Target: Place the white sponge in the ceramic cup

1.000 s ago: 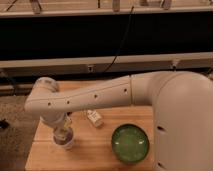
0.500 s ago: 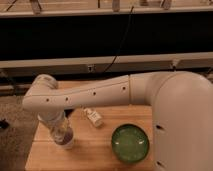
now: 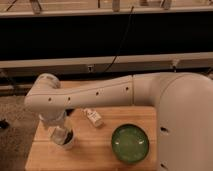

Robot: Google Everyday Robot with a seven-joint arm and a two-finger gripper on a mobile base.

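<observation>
The small whitish ceramic cup [image 3: 68, 143] stands on the wooden table [image 3: 95, 150] at the front left. My gripper [image 3: 61, 134] hangs straight down from the arm's left end, right over the cup and partly hiding it. A small white bottle lies on the table to the right of the cup, near the table's far edge. It is apart from the gripper.
A wide green bowl [image 3: 130, 142] sits on the table at the front right. My white arm [image 3: 110, 92] spans the view above the table's far edge. A dark shelf and a cable lie behind. Floor shows to the left of the table.
The arm has barely shifted. The gripper stays over the cup, and the bottle and bowl have not moved.
</observation>
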